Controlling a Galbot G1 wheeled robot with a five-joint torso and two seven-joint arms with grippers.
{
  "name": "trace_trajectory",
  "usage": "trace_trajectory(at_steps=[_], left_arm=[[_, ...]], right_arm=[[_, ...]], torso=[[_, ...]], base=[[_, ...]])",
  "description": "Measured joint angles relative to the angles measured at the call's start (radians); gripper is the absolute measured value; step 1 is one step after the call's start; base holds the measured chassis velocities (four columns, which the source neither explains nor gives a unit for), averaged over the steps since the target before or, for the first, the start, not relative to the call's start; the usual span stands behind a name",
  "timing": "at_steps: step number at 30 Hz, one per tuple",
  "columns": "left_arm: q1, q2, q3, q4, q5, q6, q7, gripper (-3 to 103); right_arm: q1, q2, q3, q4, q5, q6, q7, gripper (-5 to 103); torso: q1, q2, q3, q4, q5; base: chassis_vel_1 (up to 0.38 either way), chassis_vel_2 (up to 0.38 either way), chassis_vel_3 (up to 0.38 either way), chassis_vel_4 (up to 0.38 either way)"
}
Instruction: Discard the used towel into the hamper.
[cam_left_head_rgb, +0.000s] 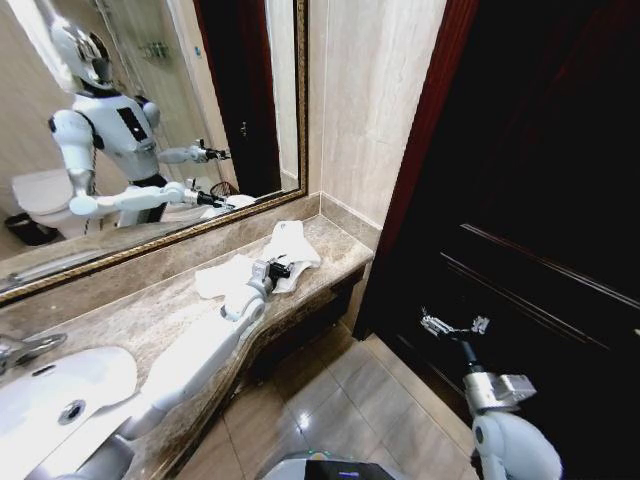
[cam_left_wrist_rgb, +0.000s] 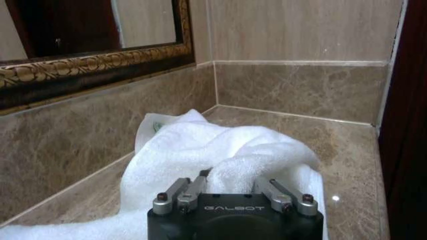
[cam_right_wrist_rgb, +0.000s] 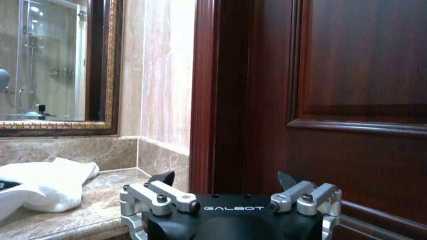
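- Head view: one white towel (cam_left_head_rgb: 285, 255) lies crumpled on the brown marble countertop (cam_left_head_rgb: 150, 310), toward the end next to the wall corner. A second white cloth patch (cam_left_head_rgb: 222, 277) lies just beside it under the left arm; cannot tell whether it is the same piece.
- One left gripper (cam_left_head_rgb: 279, 268) rests over the towel, its arm stretched along the counter.
- Left wrist view: left gripper (cam_left_wrist_rgb: 233, 181) has its two fingers apart, each tip pressed into the towel (cam_left_wrist_rgb: 220, 150); a raised fold of cloth sits between them. Not seen clamped.
- Towel spreads ahead of the fingers toward the backsplash corner, below the one gilt-framed mirror (cam_left_wrist_rgb: 87, 65).
- One right gripper (cam_left_head_rgb: 455, 325) is held in the air in front of the dark wood door (cam_left_head_rgb: 540, 200), well apart from the counter, above the tiled floor (cam_left_head_rgb: 340, 400).
- Right wrist view: right gripper (cam_right_wrist_rgb: 227, 180) has its fingers spread wide, nothing between them; door panel directly ahead, towel (cam_right_wrist_rgb: 47, 182) off to one side on the counter edge.
- One white sink basin (cam_left_head_rgb: 60, 395) sits at the near end of the counter, with one chrome faucet (cam_left_head_rgb: 22, 348) beside it.
- Mirror reflects the robot and both arms.
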Motion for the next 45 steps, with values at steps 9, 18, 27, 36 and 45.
trace_trajectory(at_steps=[9,18,27,36,45], left_arm=[[0.009,0.001,-0.011,-0.013,0.003,-0.006,-0.006,3],[0.022,0.008,-0.023,-0.025,0.004,-0.010,-0.009,3],[0.029,0.021,-0.025,-0.032,0.006,-0.029,-0.022,3],[0.035,0.029,-0.027,-0.037,0.007,-0.036,-0.020,3],[0.048,0.044,-0.033,-0.048,0.008,-0.051,-0.019,3]], right_arm=[[0.005,0.004,-0.011,0.000,-0.008,-0.002,0.001,100],[0.006,0.005,-0.015,0.005,-0.010,-0.004,0.002,100],[-0.005,0.007,-0.015,0.023,-0.011,-0.029,0.002,100],[-0.011,0.010,-0.013,0.029,-0.013,-0.030,0.001,100],[-0.013,0.011,-0.013,0.026,-0.013,-0.025,-0.001,100]], torso=[[0.000,0.000,0.000,0.0000,0.0000],[0.000,0.000,0.000,0.0000,0.0000],[0.000,0.000,0.000,0.0000,0.0000],[0.000,0.000,0.000,-0.0001,0.0001],[0.000,0.000,0.000,0.0000,0.0000]], base=[[0.000,0.000,0.000,0.000],[0.000,0.000,0.000,0.000],[0.000,0.000,0.000,0.000],[0.016,-0.011,-0.011,0.018],[0.074,-0.075,-0.081,0.075]])
